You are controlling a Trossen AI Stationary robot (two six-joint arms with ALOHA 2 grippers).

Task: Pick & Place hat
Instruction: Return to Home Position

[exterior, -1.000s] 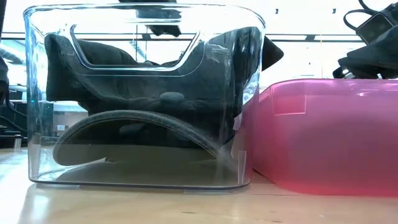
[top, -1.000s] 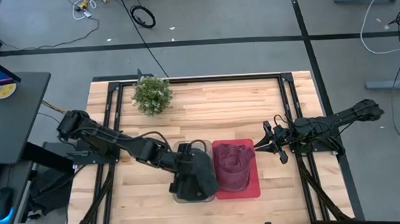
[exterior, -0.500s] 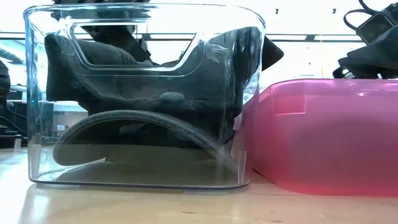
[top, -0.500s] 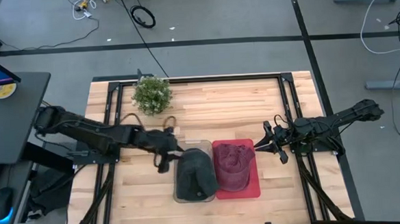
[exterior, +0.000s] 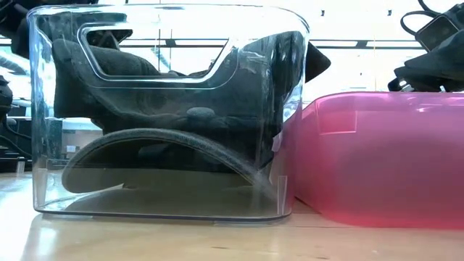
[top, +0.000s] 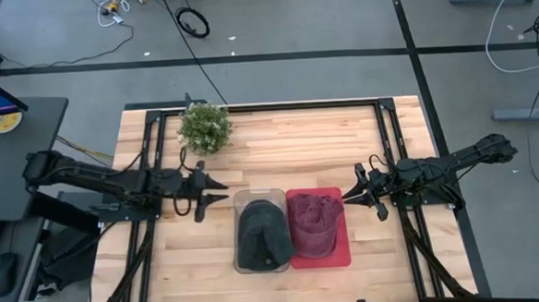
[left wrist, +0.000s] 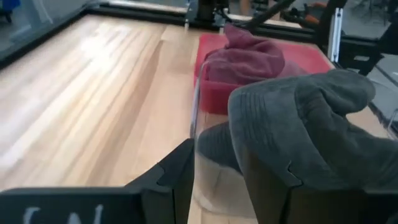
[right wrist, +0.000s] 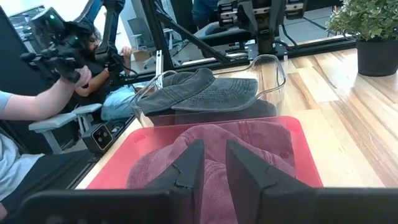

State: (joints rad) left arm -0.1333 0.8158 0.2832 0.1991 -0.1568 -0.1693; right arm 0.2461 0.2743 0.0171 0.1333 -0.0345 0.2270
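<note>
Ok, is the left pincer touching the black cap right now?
Apart. The high view shows the left pincer over bare table just outside the clear bin, whose wall stands between it and the black cap inside.

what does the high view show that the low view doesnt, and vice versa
Only the high view: the potted plant and the red cap. Only the low view: the brim of the black cap arching above its bin's floor. Both: the left gripper and right gripper, and the transparent bin holding the black cap, with the red bin beside it.
</note>
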